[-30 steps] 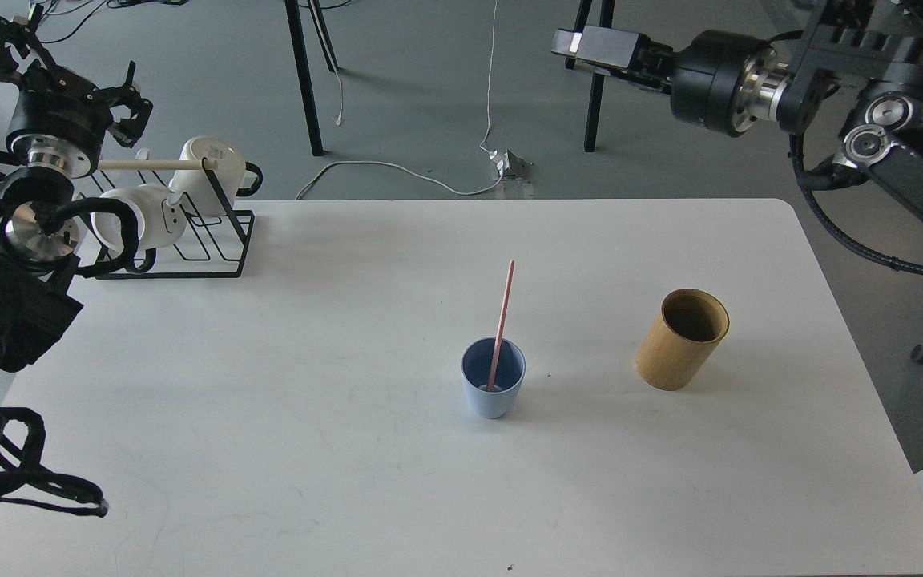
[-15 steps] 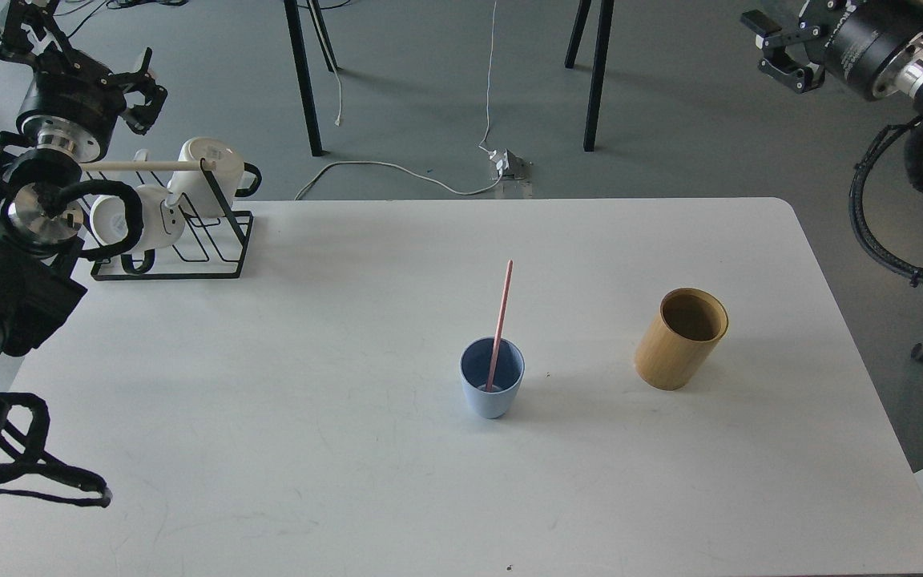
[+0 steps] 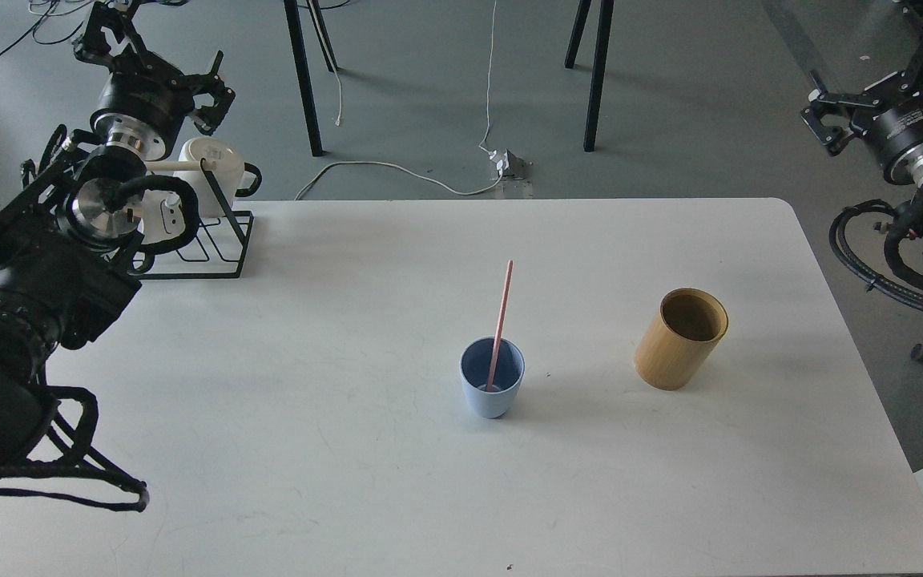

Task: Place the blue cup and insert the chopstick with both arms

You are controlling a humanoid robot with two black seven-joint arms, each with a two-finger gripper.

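Note:
The blue cup (image 3: 492, 390) stands upright on the white table (image 3: 349, 481), a little right of its middle. The pink chopstick (image 3: 501, 312) stands in the cup, leaning slightly right, with its top well above the rim. My left gripper (image 3: 159, 58) is at the far left, raised beyond the table's back edge above the mug rack, open and empty. My right gripper (image 3: 870, 80) is at the far right, off the table's right side, open and empty. Both are far from the cup.
A tan bamboo cylinder (image 3: 682, 339) stands right of the cup. A black wire rack (image 3: 213, 240) with white mugs (image 3: 217, 160) and a pale wooden rod sits at the table's back left corner, partly behind my left arm. Chair legs and cables lie on the floor beyond.
My left arm has moved right and further back over the rack. My right arm has swung from above the table's back edge out to the far right. The cup and the chopstick have not moved.

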